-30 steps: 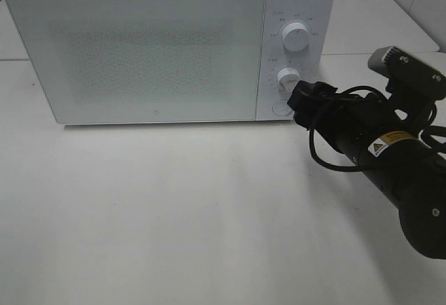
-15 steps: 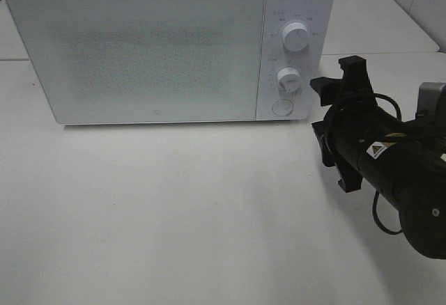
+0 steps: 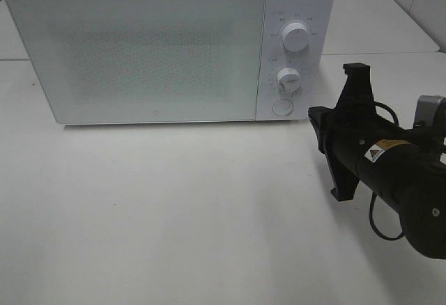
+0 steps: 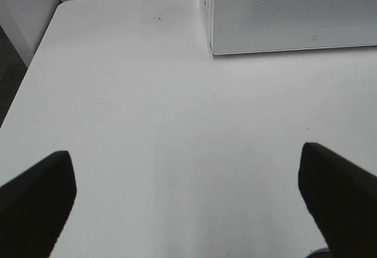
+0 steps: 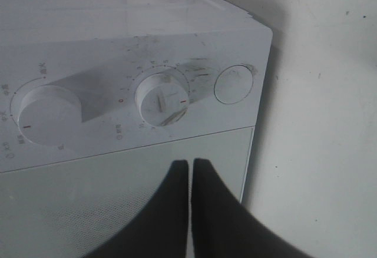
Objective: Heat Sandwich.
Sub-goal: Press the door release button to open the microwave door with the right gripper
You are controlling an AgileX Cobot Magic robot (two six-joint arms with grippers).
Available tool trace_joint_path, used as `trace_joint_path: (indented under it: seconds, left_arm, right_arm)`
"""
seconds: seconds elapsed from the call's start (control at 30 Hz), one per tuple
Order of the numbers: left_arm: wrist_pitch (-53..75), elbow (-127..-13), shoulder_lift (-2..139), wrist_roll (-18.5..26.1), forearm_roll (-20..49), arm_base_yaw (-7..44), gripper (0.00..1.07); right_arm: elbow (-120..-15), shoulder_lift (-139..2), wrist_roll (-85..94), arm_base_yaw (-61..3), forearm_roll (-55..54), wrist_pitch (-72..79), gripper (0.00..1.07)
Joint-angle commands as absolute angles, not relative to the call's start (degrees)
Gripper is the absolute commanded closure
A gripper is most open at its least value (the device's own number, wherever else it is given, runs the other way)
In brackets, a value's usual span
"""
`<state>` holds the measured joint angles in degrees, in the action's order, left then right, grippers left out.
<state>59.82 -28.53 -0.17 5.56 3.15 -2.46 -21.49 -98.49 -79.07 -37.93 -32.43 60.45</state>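
Observation:
The sandwich is out of view in every frame. The white microwave (image 3: 139,47) stands at the back of the table with its door closed. My right gripper (image 3: 315,115) hovers just right of the microwave's control panel, fingers pressed together with nothing between them. In the right wrist view the shut gripper (image 5: 189,165) points at the door edge below the lower knob (image 5: 162,99) and the round button (image 5: 233,84). My left gripper (image 4: 185,152) is wide open over bare table, with the microwave's corner (image 4: 283,16) ahead of it.
The control panel carries an upper knob (image 3: 295,37), a lower knob (image 3: 288,78) and a round button (image 3: 281,106). The white table (image 3: 174,207) stretches in front of the microwave. The table's left edge (image 4: 26,75) shows in the left wrist view.
My right gripper has drawn back from the round button, turned about its wrist and gone from open to shut. The left arm and the microwave have not moved.

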Motion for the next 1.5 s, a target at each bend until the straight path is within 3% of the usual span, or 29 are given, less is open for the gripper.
trace_joint_path:
  seconds: [0.03,0.5,1.0,1.5]
  left_arm:
    - [59.3,-28.3,-1.7,5.5,3.2,-2.7,0.1]
    - [59.3,-28.3,-1.7,5.5,3.2,-2.7,0.1]
    - [59.3,-28.3,-1.7,5.5,3.2,-2.7,0.1]
    - [59.3,-28.3,-1.7,5.5,3.2,-2.7,0.1]
  right_arm:
    - [-21.4,-98.3,-79.6,-38.1,-32.4,59.0,1.07]
    - [-22.6,-100.0,-80.0,-37.5,-34.1,55.5,1.07]
    - [-31.6,-108.5,-82.3,-35.5,-30.5,51.5,1.07]
    - [-39.3,-112.5,-83.0,-29.9,-26.0,46.7,1.07]
